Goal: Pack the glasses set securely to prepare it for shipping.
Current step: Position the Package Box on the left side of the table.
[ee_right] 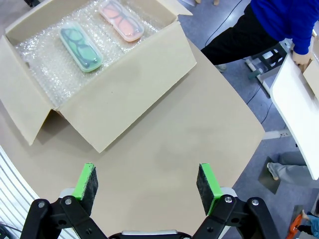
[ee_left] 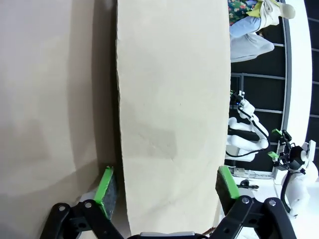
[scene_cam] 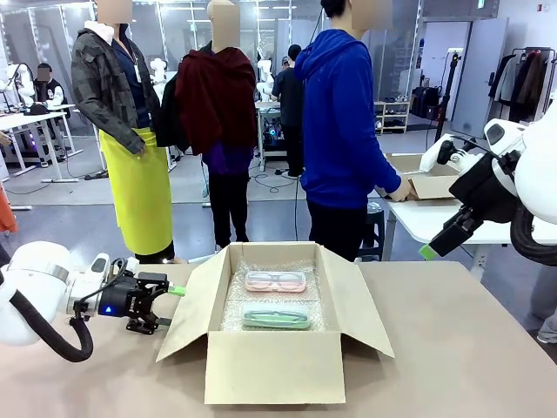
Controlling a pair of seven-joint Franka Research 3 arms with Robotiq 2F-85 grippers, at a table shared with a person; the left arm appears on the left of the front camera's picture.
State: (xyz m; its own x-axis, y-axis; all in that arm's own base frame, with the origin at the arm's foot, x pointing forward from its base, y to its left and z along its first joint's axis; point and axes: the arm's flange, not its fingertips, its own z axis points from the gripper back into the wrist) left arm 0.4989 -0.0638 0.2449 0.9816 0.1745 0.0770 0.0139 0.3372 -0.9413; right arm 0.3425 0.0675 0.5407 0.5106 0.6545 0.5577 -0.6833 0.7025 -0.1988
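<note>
An open brown cardboard box (scene_cam: pixel 274 366) sits on the tan surface (scene_cam: pixel 461 348), lined with bubble wrap (scene_cam: pixel 233 306); inside lie the pink glasses case (scene_cam: pixel 275 281) and, nearer the robot, the mint green glasses case (scene_cam: pixel 276 319). The left tool (ee_left: pixel 164 191) stands wide astride the box's left flap (ee_left: pixel 174 109). The right tool (ee_right: pixel 147 185) hangs wide and empty above the surface.

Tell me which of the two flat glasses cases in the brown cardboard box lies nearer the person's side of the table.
The pale pink glasses case; the mint green glasses case lies beside it on the bubble wrap, closer to the robot.
</note>
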